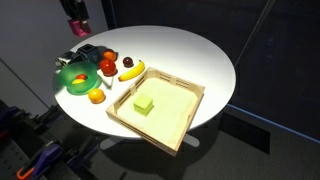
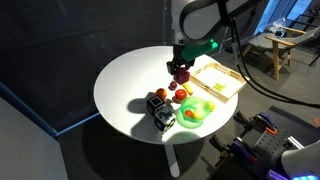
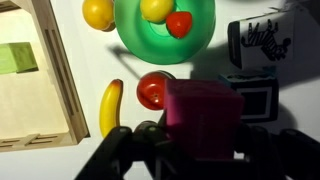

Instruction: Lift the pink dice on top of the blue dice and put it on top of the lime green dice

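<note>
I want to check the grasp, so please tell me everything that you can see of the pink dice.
The pink dice is a small magenta cube. It looks plain and matte, with slightly rounded edges, and no dots can be made out. It sits level in the half-open gripper, with the dark fingers against two opposite sides. It seems to hang above the white table, and in the wrist view it appears just beside the red fruit. Nothing else appears to touch it.

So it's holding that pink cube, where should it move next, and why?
Probably sideways toward the wooden tray. The jaws are clamped on the pink dice, held up near the red fruit, while the lime green dice sits in the tray, some way off.
</note>
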Robot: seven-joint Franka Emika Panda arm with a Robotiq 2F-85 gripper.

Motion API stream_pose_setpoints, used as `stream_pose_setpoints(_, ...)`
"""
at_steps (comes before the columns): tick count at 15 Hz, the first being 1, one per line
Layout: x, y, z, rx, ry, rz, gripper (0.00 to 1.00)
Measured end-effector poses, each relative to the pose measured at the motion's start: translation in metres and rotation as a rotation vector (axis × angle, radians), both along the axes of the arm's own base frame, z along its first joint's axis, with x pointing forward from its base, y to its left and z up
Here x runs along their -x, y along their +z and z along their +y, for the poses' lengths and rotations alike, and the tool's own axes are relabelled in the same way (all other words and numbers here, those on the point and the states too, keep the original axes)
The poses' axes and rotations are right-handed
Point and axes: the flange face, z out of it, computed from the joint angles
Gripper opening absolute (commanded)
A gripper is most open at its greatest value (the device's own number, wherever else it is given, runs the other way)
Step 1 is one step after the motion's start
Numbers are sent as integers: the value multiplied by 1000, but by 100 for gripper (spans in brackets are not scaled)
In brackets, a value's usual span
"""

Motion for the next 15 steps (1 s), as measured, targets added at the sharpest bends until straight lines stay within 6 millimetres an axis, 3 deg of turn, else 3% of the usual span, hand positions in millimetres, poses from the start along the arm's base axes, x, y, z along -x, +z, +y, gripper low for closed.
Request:
stream_pose_setpoints(8,35,5,-77,13,-180,16,25)
stream_pose_setpoints(15,54,3,-145,0,-339,-39,25)
